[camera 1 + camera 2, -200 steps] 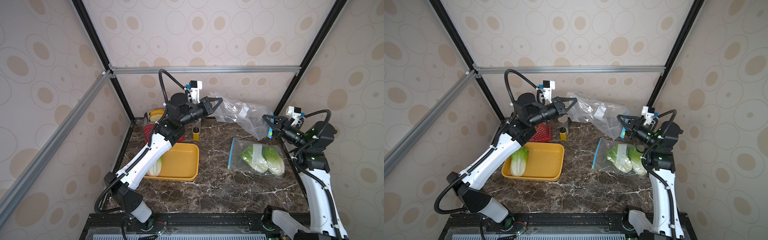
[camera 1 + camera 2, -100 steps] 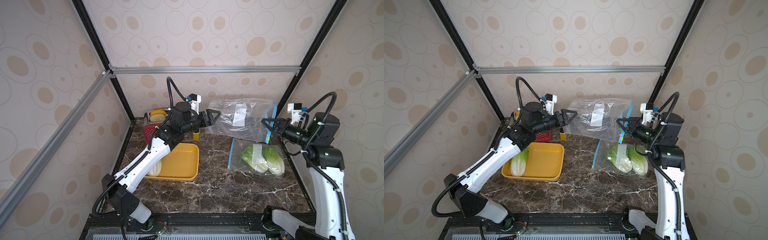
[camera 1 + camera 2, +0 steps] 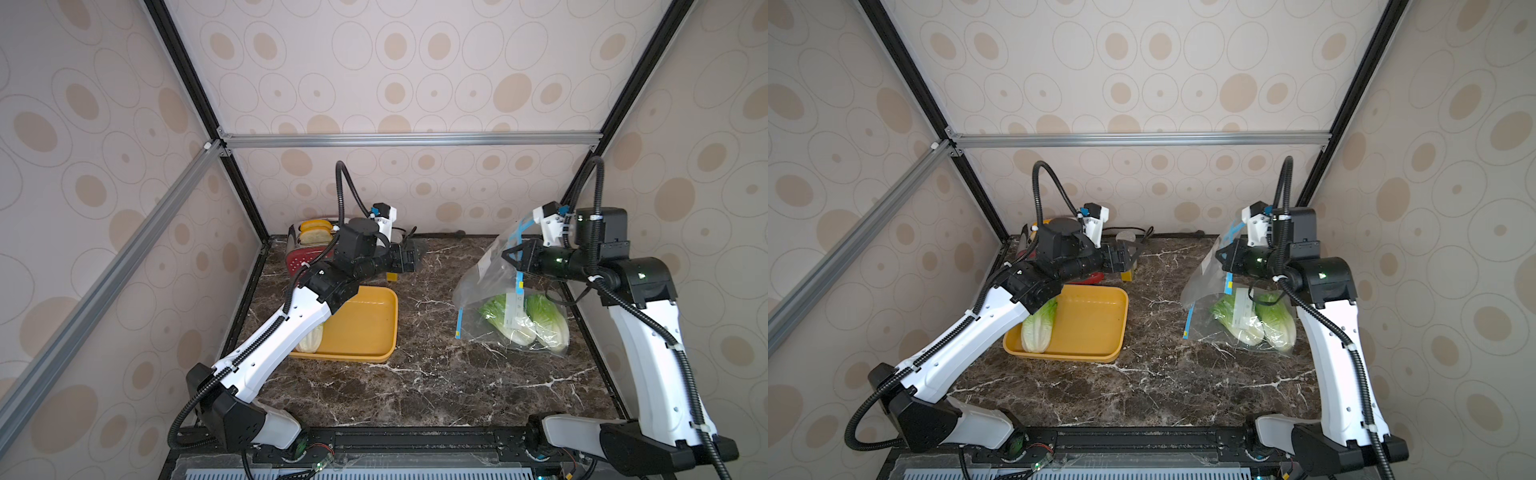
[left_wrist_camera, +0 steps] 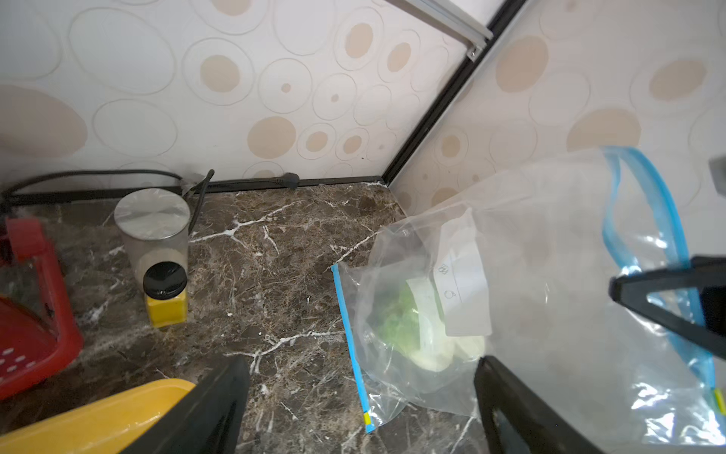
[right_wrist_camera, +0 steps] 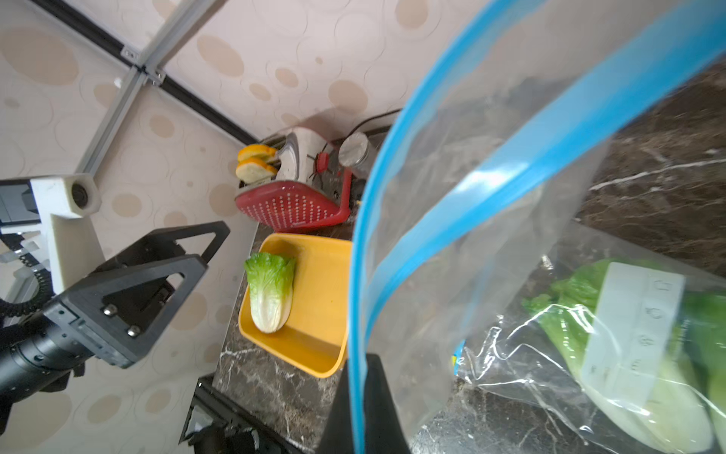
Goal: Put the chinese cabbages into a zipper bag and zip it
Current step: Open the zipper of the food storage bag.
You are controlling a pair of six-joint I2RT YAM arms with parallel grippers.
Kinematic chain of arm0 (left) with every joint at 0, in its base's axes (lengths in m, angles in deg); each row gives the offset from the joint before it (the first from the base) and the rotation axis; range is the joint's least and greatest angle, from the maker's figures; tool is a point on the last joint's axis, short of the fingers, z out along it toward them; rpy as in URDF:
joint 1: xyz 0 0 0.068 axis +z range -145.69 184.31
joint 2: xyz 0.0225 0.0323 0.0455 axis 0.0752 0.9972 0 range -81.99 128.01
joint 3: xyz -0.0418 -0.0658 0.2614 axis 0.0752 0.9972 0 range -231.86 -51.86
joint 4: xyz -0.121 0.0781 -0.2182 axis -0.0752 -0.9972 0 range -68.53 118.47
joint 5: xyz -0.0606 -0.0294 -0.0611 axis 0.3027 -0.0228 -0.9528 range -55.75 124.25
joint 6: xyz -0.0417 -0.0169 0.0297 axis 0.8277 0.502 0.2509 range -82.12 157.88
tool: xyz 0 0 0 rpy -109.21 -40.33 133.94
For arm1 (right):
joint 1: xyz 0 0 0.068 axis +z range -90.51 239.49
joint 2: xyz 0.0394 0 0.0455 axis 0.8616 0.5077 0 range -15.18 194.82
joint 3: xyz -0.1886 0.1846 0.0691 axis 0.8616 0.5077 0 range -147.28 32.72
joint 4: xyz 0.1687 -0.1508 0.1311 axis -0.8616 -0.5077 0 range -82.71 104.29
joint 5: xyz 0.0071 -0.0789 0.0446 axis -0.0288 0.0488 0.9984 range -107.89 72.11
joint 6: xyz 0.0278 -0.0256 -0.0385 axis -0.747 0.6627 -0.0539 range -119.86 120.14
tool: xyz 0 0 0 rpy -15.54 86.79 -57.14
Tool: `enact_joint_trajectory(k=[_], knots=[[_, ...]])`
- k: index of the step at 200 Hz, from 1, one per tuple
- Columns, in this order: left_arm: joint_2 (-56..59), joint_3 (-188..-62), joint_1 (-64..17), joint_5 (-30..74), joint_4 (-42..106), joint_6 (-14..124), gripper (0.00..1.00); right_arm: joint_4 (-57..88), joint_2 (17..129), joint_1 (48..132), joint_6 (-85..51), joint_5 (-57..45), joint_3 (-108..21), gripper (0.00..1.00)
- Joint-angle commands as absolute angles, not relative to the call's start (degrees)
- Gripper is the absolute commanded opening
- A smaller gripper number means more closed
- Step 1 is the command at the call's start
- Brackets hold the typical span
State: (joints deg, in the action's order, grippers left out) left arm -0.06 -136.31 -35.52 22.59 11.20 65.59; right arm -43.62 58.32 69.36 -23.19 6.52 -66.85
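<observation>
Right now the right claw (image 3: pixel 510 259) is clenched on the blue zip strip (image 5: pixel 491 177) of a thin, see-through plastic zipper bag (image 3: pixel 484 276). It holds the bag up at about 3 o'clock on the dark brown marble desk (image 3: pixel 415 395), counting the back wall as 12 o'clock in a top view. This hanging bag looks empty, and its mouth is open in a loop.

Under it, and touching it, lies a second see-through zipper bag (image 3: pixel 1200 332). It has two chinese cabbages (image 3: pixel 1237 320) inside, frilly and green on top and white at the bottom. A third cabbage of the same kind (image 3: pixel 1040 328) lies in the yellow plastic tray (image 3: pixel 1096 357) at about 9 o'clock, along the tray's own 9 o'clock side.

The left claw (image 3: pixel 415 254) is spread wide with nothing in it, up over the desk near 12 o'clock.

The third cabbage is probably light. Its green leaves look soft and easy to squash, while the white ribbed bottom looks harder. So the best place to take it is likely across the white half, one finger on each long side.

The hanging bag is floppy and likely slippery. Held at one spot only, its mouth may sag shut. The zip strip seems its stiffest part, so that is the place to pinch.
</observation>
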Motion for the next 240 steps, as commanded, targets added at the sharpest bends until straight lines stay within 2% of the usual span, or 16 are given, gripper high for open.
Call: enact_joint_trajectory(k=[1,17,41,57,73,99,125,145,179,213,240], knots=[[-2.49,-130.52,-42.76,22.86,18.07,49.94,0.91,-39.91,58.72,70.83,-27.42,6.41,-61.50,0.00],[-5.64,-122.47,-44.97,23.42,25.20,45.65,0.91,-35.08,57.87,71.48,-31.33,7.47,-58.03,0.00],[-9.35,-111.74,-47.66,22.93,39.65,42.05,0.94,-35.35,58.42,73.56,-32.32,4.07,-58.02,0.00],[-7.38,-113.25,-48.86,20.74,39.33,39.92,0.91,-35.33,59.33,74.54,-33.11,3.03,-58.15,0.00],[-5.15,-114.25,-50.17,23.99,39.46,37.80,0.91,-34.41,59.90,75.22,-33.74,2.96,-58.22,0.00],[-2.08,-115.54,-50.24,29.41,41.43,37.66,0.85,-35.36,61.14,78.09,-33.70,1.68,-59.06,0.00],[1.31,-118.63,-50.19,22.36,40.47,35.78,0.79,-32.47,61.24,78.38,-35.55,3.26,-57.83,0.00],[3.57,-120.00,-50.27,21.70,40.00,36.02,0.68,-33.25,61.81,78.78,-35.16,1.86,-59.20,0.00],[3.14,-117.96,-50.26,31.87,45.59,38.26,0.31,-35.51,60.77,78.82,-33.22,0.00,-58.58,0.02],[3.53,-118.96,-50.09,29.46,41.71,35.44,0.01,-33.70,59.24,78.74,-33.83,2.66,-58.43,0.21],[1.85,-116.94,-49.88,30.68,41.04,34.36,0.00,-36.31,57.28,78.09,-32.90,3.13,-61.23,0.39]])
